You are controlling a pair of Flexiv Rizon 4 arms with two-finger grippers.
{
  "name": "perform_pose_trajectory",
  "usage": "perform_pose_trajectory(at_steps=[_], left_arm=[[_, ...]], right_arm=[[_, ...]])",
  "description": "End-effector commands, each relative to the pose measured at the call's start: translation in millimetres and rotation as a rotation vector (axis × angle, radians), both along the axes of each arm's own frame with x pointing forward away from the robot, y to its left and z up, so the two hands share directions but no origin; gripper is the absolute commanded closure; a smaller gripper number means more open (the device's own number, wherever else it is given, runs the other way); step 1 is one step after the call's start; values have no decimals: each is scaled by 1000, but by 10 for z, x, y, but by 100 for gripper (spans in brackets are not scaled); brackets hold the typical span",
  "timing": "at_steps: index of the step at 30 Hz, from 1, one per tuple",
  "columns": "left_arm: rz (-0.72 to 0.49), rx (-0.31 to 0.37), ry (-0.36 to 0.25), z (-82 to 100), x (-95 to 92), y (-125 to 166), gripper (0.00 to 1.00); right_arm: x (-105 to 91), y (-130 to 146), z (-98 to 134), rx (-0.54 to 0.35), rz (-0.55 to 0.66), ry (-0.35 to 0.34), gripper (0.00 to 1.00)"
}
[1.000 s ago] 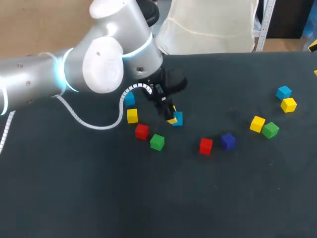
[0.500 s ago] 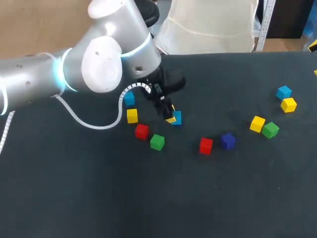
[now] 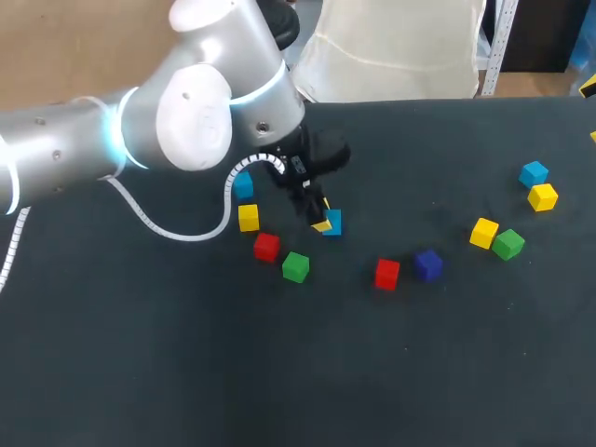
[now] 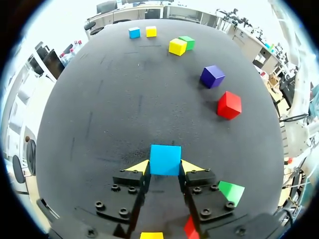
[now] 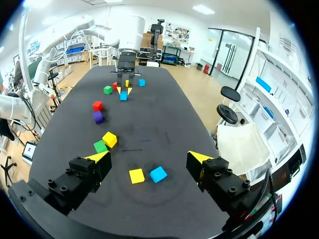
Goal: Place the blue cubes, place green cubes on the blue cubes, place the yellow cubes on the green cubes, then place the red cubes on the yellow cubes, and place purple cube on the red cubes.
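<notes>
L gripper (image 4: 165, 167) is clamped on the held blue cube (image 4: 165, 159): both yellow tips press its sides. Its top face is flat, bright blue, w/ crisp edges. In head view this cube (image 3: 333, 222) is left of table centre; can't tell if it's off the mat.

Beside the L gripper: second blue cube (image 3: 243, 186), yellow cube (image 3: 248, 217), red cube (image 3: 266, 247), green cube (image 3: 295, 267), all tightly grouped. To the right are a second red cube (image 3: 386, 273) and the purple cube (image 3: 428, 264), near each other.

R gripper (image 5: 149, 158) has fingers wide apart w/ nothing between. Under it are the far blue cube (image 5: 158, 174) and far yellow cube (image 5: 136, 175), close to the table's right end.

The near half of the table (image 3: 279, 372) is bare mat, so wide room there.
</notes>
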State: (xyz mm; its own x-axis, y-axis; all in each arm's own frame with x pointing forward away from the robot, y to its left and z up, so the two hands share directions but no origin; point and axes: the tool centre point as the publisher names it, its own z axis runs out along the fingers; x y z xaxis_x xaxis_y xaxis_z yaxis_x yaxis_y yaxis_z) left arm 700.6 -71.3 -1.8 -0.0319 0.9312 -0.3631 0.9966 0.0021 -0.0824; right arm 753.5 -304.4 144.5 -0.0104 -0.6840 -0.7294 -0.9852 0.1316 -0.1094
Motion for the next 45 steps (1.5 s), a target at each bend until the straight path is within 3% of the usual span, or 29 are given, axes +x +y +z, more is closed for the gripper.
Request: perform_pose_trajectory(at_steps=[1, 15, 18, 21, 27, 39, 45], left_arm=[[-10, 5, 10, -12, 46, -22, 82], [-10, 7, 14, -15, 56, -28, 71], [-8, 7, 14, -15, 59, -27, 72], [-6, 7, 14, -18, 62, -24, 81], [-12, 5, 16, -16, 65, -24, 64], [-11, 5, 23, -26, 69, -24, 57], [-8, 8, 27, -35, 67, -25, 62]], right_arm=[[-6, 3, -2, -1, -1, -2, 0], [-6, 3, -2, -1, -1, -2, 0], [-6, 3, -2, -1, -1, -2, 0], [-6, 3, -2, -1, -1, -2, 0], [-6, 3, -2, -1, -1, -2, 0], [-6, 3, -2, -1, -1, -2, 0], [-6, 3, -2, -1, -1, -2, 0]])
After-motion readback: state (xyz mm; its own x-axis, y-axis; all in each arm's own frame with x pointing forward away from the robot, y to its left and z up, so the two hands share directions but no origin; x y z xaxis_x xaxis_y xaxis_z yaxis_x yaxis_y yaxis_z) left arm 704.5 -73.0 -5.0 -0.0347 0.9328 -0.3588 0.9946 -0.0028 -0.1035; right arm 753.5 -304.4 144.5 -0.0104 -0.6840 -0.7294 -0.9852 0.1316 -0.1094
